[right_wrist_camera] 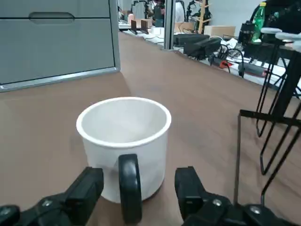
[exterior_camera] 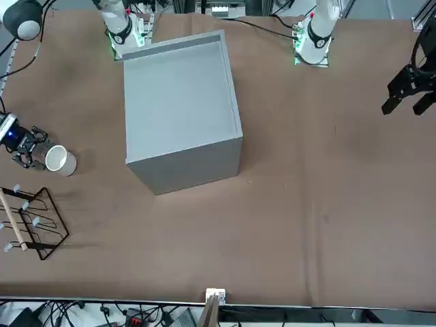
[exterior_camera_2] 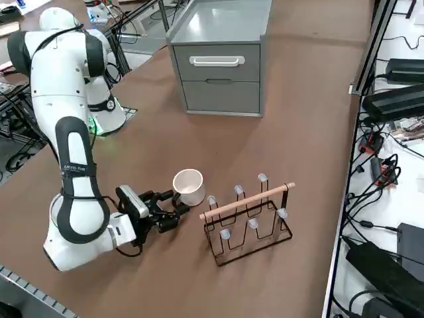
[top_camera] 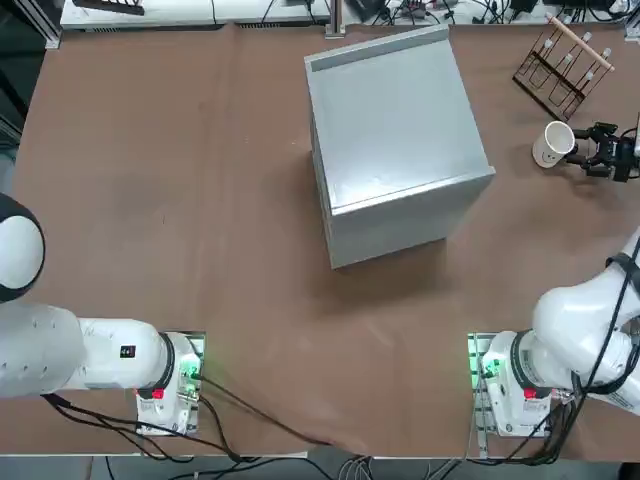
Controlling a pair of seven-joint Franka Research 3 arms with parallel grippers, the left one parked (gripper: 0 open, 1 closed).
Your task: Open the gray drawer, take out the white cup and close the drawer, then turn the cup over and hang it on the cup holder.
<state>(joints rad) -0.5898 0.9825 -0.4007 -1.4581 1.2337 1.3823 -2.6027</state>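
- You have a brown table (top_camera: 200,200) filling most of what the overhead camera shows.
- Beside the table's edge you see black cables (exterior_camera_2: 377,165) and dark boxes.
- Beyond the table stands a green bottle (right_wrist_camera: 260,16).

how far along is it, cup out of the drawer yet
Done: the white cup stands upright on the table, out of the gray drawer, which is shut. In hand: the right gripper, jaws open, sits at the cup's handle, not gripping. Left: flipping the cup and hanging it on the cup holder.
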